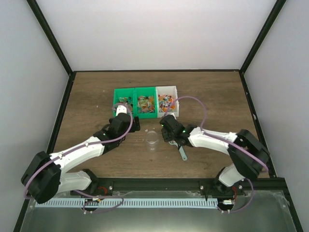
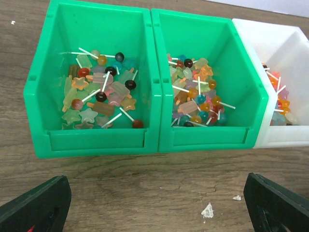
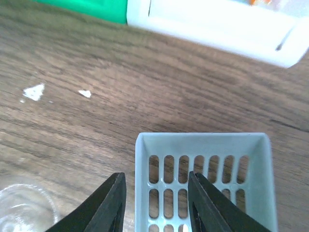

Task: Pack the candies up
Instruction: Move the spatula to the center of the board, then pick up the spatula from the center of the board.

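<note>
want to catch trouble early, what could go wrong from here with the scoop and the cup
The right claw stands open over one side wall of the slotted scoop, not its handle; closing there might tilt or skid it. The clear cup stands close by the claw, so a swing could knock it over.

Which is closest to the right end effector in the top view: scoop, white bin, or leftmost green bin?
1. Scoop, right beneath the right end effector.
2. White bin, just ahead of it.
3. Leftmost green bin, far over on the left.
</note>
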You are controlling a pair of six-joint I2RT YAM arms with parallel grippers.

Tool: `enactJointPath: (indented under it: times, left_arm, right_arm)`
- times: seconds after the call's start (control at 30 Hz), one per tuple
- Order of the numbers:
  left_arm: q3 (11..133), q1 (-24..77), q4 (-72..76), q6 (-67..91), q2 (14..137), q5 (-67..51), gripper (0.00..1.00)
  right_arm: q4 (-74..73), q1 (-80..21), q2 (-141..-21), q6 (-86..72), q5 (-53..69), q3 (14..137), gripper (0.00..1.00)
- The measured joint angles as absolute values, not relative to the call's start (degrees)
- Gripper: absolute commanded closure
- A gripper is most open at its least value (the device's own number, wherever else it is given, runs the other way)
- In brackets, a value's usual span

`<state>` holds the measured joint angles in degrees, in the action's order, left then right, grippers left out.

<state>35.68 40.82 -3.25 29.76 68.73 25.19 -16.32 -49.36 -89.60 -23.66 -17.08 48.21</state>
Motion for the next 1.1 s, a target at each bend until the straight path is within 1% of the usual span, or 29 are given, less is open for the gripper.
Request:
enactJointPath:
  times: [0.17, 0.27, 0.37, 0.47, 0.57, 0.73, 0.83, 0.93, 1.1]
  left_arm:
    - [35.68, 40.82, -3.09, 29.5, 70.37, 24.6, 0.0]
    - [35.68, 40.82, -3.05, 29.34, 70.61, 24.32, 0.0]
    - [35.68, 40.82, -3.05, 29.32, 70.61, 24.16, 0.0]
    - [35.68, 40.82, -3.05, 29.3, 70.61, 24.01, 0.0]
    - [35.68, 40.82, -3.05, 29.28, 70.61, 23.73, 0.0]
    - [35.68, 40.82, -3.05, 28.93, 70.61, 23.66, 0.0]
    - [35.68, 40.82, -3.03, 28.58, 70.61, 23.49, 0.0]
    - [35.68, 40.82, -3.05, 28.32, 70.61, 23.27, 0.0]
    - [35.68, 40.82, -3.05, 28.03, 70.67, 23.22, 0.0]
  right_arm:
    - [-14.41, -47.99, -79.81, -26.2, -16.88, 45.08, 0.6]
    - [-12.78, -44.16, -73.21, -29.69, -15.14, 42.06, 0.64]
    - [-10.94, -39.11, -69.52, -33.23, -12.97, 37.41, 0.64]
    - [-10.35, -34.17, -69.58, -35.18, -10.09, 32.47, 0.63]
    - [-10.26, -31.0, -70.41, -35.44, -7.49, 29.54, 0.59]
    - [-7.86, -30.17, -71.88, -34.74, -4.47, 29.08, 0.58]
    - [-5.82, -30.17, -74.06, -34.28, -2.81, 29.08, 0.59]
    - [-4.05, -30.17, -76.2, -33.87, -1.3, 29.08, 0.64]
    - [-2.15, -30.17, -79.5, -32.86, 0.03, 29.12, 0.84]
